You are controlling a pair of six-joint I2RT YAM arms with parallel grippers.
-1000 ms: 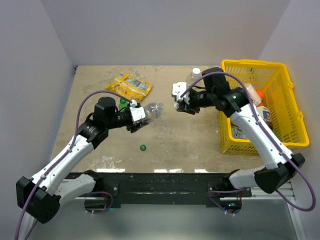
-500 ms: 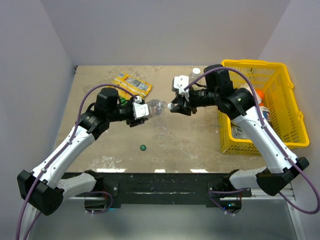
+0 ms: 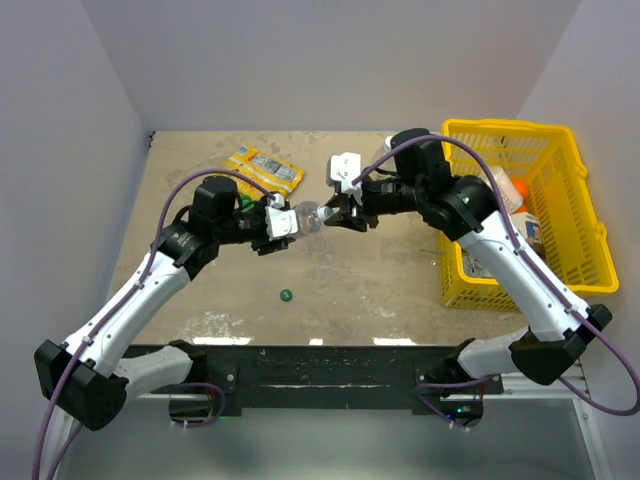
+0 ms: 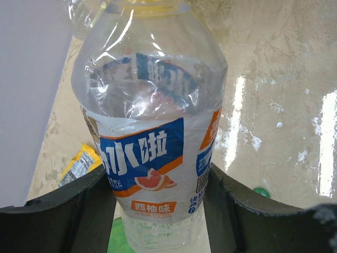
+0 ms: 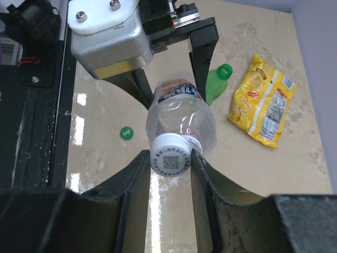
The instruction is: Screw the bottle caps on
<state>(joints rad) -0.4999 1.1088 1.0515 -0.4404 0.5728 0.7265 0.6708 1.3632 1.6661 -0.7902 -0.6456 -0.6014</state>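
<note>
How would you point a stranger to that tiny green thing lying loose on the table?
Find the tan table with the yellow basket at its right. Between its near edge and the clear bottle in the left gripper lies a dark green cap. It is a small flat disc alone on bare tabletop, unlike the green bottle.

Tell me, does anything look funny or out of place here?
Yes: the small green plastic bottle stands upright beside the yellow snack packet, mouth open, while a small round dark green cap sits alone on the table, apart from it.
</note>
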